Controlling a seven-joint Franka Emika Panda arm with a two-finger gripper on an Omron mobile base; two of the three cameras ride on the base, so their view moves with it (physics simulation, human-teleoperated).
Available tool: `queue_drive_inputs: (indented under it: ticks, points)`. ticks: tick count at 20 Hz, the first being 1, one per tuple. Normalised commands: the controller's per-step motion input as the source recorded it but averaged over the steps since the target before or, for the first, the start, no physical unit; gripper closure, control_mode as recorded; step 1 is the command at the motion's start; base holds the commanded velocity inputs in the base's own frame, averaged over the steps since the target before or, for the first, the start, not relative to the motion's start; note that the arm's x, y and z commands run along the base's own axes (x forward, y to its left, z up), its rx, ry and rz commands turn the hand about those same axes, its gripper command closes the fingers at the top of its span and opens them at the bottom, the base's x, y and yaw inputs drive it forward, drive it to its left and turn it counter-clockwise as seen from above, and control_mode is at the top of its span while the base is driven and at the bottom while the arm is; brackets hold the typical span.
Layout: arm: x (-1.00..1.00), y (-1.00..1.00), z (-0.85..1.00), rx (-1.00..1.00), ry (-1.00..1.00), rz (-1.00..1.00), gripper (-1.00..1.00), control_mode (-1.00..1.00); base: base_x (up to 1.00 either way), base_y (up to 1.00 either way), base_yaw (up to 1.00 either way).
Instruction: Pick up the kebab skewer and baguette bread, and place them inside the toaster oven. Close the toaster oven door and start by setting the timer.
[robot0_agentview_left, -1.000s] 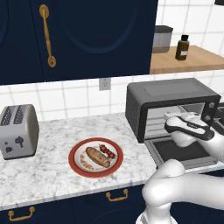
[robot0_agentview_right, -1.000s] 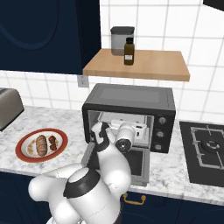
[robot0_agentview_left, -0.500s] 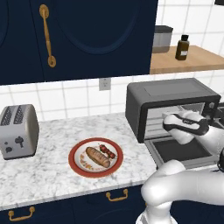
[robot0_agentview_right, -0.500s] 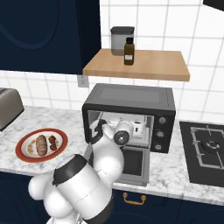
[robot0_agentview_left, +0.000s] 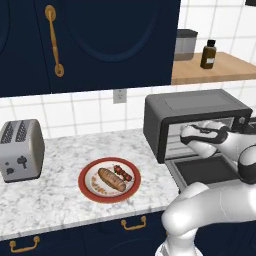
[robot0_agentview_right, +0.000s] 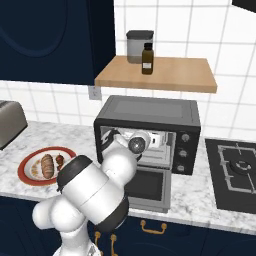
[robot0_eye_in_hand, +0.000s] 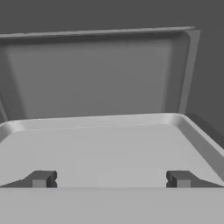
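The toaster oven (robot0_agentview_left: 196, 107) (robot0_agentview_right: 150, 109) stands on the counter with its door (robot0_agentview_left: 209, 170) (robot0_agentview_right: 150, 185) folded down flat. My gripper (robot0_eye_in_hand: 110, 179) is at the oven's mouth, open and holding nothing, its fingertips (robot0_eye_in_hand: 40, 179) wide apart over a pale grey tray (robot0_eye_in_hand: 109, 144) inside. My white hand (robot0_agentview_left: 205, 137) (robot0_agentview_right: 135, 144) hovers above the door. On a red-rimmed plate (robot0_agentview_left: 87, 189) (robot0_agentview_right: 27, 164) to the left lie the baguette bread (robot0_agentview_left: 111, 179) (robot0_agentview_right: 47, 165) and, beside it, the kebab skewer (robot0_agentview_left: 123, 173) (robot0_agentview_right: 59, 160).
A silver two-slot toaster (robot0_agentview_left: 20, 150) (robot0_agentview_right: 10, 122) sits at the counter's left end. Above the oven, a wooden shelf (robot0_agentview_right: 160, 75) carries a grey canister (robot0_agentview_right: 139, 46) and a brown bottle (robot0_agentview_right: 147, 59). A stove top (robot0_agentview_right: 237, 170) lies to the right. Dark cabinets hang overhead.
My elbow has swung up and to the left, and the hand has edged slightly higher at the oven's mouth. The food on the plate has stayed put.
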Motion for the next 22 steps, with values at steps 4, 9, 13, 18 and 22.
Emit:
queue_drive_inputs:
  ticks: [4, 9, 13, 18, 22]
  points:
    - [-0.01, 0.0, -0.44, 0.0, 0.08, 0.0, -1.0, -1.0, 0.0, 0.0, 0.0]
    - [-0.45, 0.0, -0.77, 0.0, 0.07, 0.0, -1.0, -1.0, 0.0, 0.0, 0.0]
    - [-0.63, 0.0, -0.86, 0.0, 0.1, 0.0, -1.0, -1.0, 0.0, 0.0, 0.0]
    - [-0.66, 0.0, -0.66, 0.0, 0.27, 0.0, -1.0, -1.0, 0.0, 0.0, 0.0]
    - [-0.74, 0.0, -0.6, 0.0, 0.35, 0.0, -1.0, -1.0, 0.0, 0.0, 0.0]
